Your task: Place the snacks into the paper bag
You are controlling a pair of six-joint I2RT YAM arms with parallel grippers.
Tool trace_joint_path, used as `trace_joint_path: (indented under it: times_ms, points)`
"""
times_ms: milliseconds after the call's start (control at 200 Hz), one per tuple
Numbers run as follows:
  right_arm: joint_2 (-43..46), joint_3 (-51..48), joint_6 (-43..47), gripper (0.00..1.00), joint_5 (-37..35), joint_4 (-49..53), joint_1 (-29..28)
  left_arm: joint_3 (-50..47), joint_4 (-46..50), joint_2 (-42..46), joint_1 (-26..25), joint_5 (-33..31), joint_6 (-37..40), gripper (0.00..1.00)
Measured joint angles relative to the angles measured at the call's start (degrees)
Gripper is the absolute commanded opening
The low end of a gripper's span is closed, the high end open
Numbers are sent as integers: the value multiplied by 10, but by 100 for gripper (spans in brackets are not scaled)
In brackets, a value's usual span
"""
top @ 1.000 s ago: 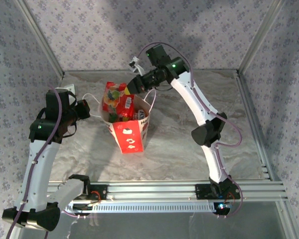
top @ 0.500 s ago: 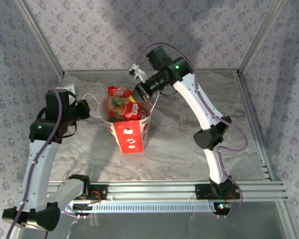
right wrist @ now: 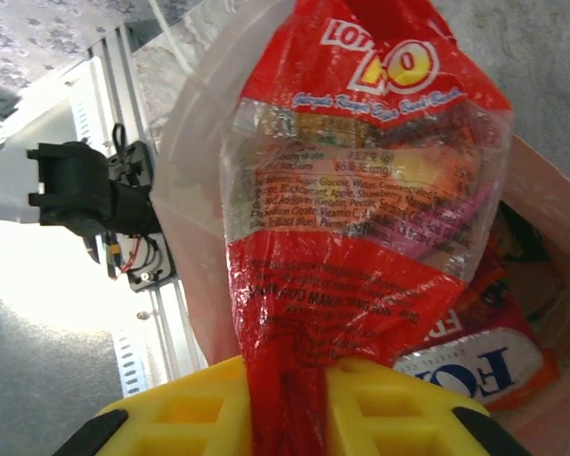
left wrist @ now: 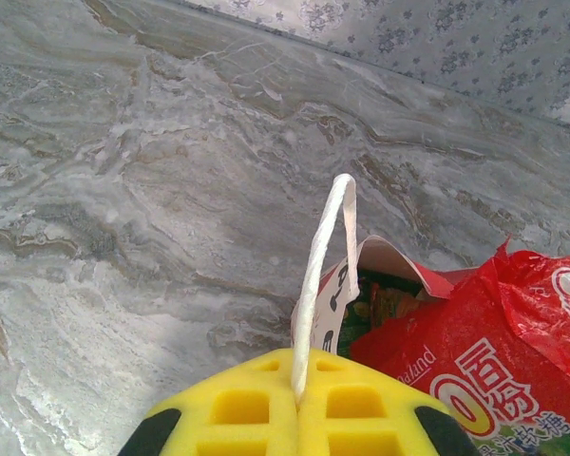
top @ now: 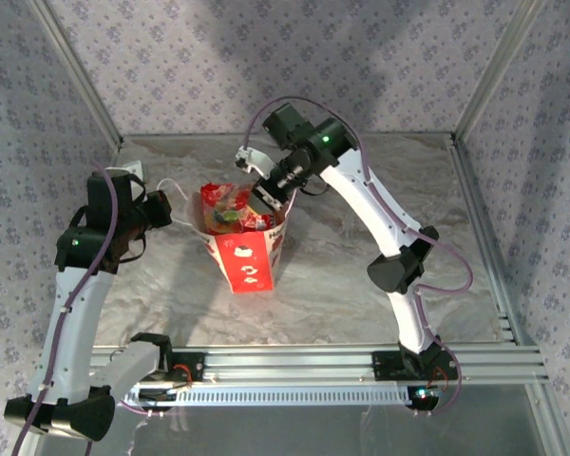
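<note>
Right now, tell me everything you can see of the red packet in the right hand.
The red packet is glossy, crinkled plastic film: red at both ends, with a clear middle band showing coloured sweets and small printed text, and a yellow-and-white logo on the far end. The right hand pinches one flat end between its yellow pads. Its other end sticks up from the open mouth of the paper bag, part above the rim. Another packet lies behind it inside the bag.

The handle (left wrist: 321, 275) of the paper bag (top: 252, 255) is being pinched at its left by the left gripper (top: 159, 209). A packet (top: 225, 201) is being held in the bag's mouth from behind by the right gripper (top: 264, 195), above other packets (right wrist: 475, 356).
</note>
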State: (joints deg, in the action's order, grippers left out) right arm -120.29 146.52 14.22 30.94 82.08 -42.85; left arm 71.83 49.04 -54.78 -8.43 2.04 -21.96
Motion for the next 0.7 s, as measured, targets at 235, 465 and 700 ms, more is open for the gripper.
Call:
trace_joint_path:
  times_ms: [235,465,700]
  points:
    - [19,-23,-4,0,-53,-43,1,0,1,0,0,0,0,2]
    - [84,-79,-13,0,-88,-139,-5,0,1,0,0,0,-2,2]
    - [108,-79,-17,0,-45,-180,-7,0,1,5,0,0,-2,2]
